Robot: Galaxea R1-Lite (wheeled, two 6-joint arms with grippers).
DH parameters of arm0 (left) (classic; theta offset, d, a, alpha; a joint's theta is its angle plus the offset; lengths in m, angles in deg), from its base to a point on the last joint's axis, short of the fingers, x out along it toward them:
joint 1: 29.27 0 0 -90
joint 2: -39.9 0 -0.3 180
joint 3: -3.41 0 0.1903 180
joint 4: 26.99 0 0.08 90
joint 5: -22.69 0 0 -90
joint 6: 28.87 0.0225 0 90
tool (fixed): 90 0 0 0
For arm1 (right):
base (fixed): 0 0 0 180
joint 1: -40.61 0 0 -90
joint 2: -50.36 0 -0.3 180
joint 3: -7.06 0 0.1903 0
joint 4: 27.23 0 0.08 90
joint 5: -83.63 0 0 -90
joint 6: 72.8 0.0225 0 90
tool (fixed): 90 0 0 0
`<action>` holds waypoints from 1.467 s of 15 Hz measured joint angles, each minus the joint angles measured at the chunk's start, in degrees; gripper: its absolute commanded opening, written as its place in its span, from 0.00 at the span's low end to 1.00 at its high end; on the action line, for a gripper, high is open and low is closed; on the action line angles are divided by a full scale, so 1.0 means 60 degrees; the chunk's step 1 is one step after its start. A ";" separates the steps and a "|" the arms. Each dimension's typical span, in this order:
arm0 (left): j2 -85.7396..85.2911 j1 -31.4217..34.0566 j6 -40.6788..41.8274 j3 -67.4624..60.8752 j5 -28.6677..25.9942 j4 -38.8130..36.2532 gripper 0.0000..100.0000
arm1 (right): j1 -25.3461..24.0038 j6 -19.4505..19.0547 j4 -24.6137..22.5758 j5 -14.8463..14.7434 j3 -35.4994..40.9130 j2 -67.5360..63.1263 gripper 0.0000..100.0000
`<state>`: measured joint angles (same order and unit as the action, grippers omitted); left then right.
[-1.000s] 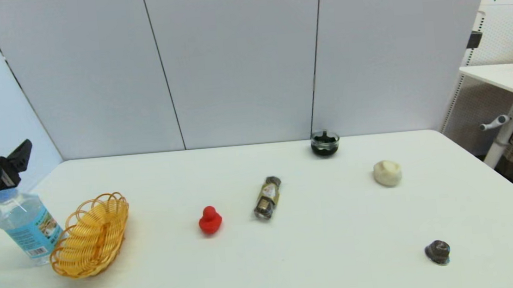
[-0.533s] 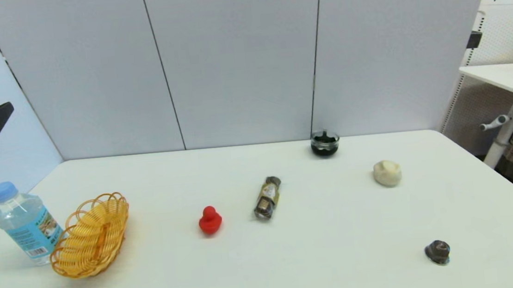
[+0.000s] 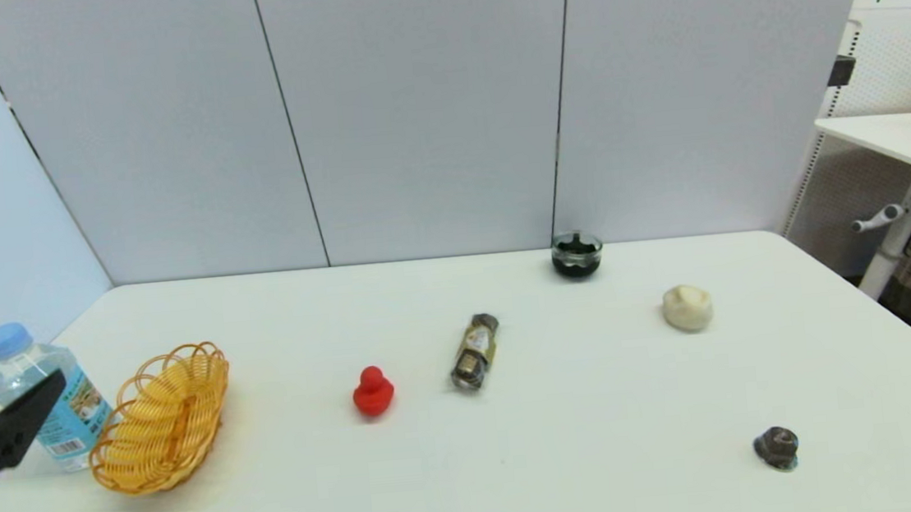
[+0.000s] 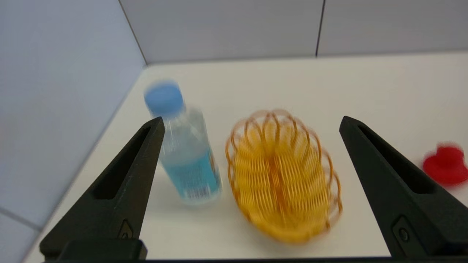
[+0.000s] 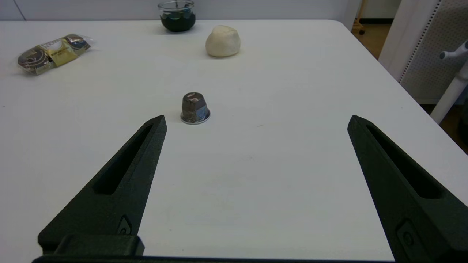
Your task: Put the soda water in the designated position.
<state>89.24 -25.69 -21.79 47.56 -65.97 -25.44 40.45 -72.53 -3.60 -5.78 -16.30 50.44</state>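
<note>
Soda water (image 3: pixel 43 397) upright at 9 o'clock, touching basket (image 3: pixel 161 417); left tool (image 4: pixel 250 122) spread wide, could tip it.

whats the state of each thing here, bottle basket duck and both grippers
soda water: upright, capped, free, beside the basket
basket: tilted, nothing in it
red duck: upright
plastic-wrapped packet of dark food: lying on its side
left gripper: fingers open, holding nothing, near the soda water
right gripper: fingers open, holding nothing, above the table
</note>
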 measured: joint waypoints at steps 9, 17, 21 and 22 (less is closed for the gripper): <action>-0.5274 -0.0624 -0.0057 -0.3413 0.0028 0.2127 1.00 | 0.0000 -0.0004 0.0000 0.0004 0.0000 0.0000 1.00; -0.7658 -0.0616 0.0106 -0.3395 -0.0396 0.3743 1.00 | -0.0004 -0.0004 -0.0004 -0.0004 0.0000 0.0000 1.00; -0.8131 -0.0614 0.0211 -0.3430 -0.0429 0.3513 1.00 | -0.0004 -0.0004 -0.0004 0.0000 0.0000 0.0000 1.00; -0.8178 -0.0614 0.0215 -0.3442 -0.0429 0.3513 1.00 | -0.0004 -0.0004 -0.0004 0.0004 0.0000 0.0000 1.00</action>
<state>40.17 -29.37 -20.50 26.91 -68.54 -4.36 40.42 -72.55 -3.62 -5.75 -16.30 50.44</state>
